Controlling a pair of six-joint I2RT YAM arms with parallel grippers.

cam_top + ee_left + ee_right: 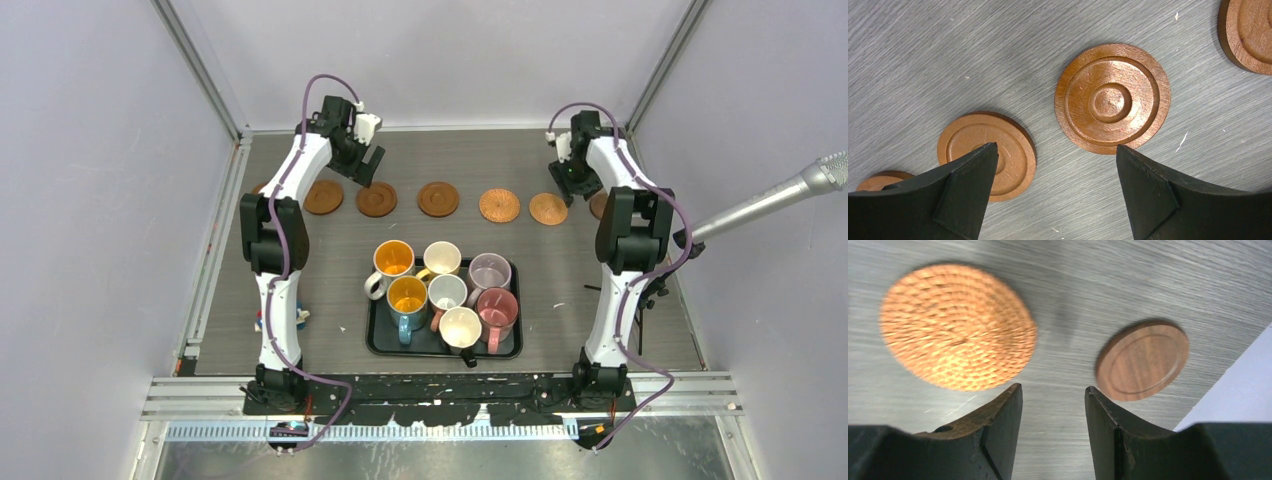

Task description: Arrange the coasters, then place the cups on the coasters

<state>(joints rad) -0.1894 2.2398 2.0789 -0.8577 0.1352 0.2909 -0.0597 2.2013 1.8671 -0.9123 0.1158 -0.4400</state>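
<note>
Several round brown coasters lie in a row across the far half of the table, among them a ringed one and a woven one. My left gripper hangs open above the ringed coaster, with another coaster under its left finger and nothing between the jaws. My right gripper is open and empty over bare table, between the woven coaster and a smooth wooden one. Several cups stand packed on the black tray, including a white cup with an orange inside and a pink cup.
A grey microphone reaches in from the right wall, close to the right arm. A small coloured toy lies beside the left arm's lower link. Walls close the table on the left, the back and the right.
</note>
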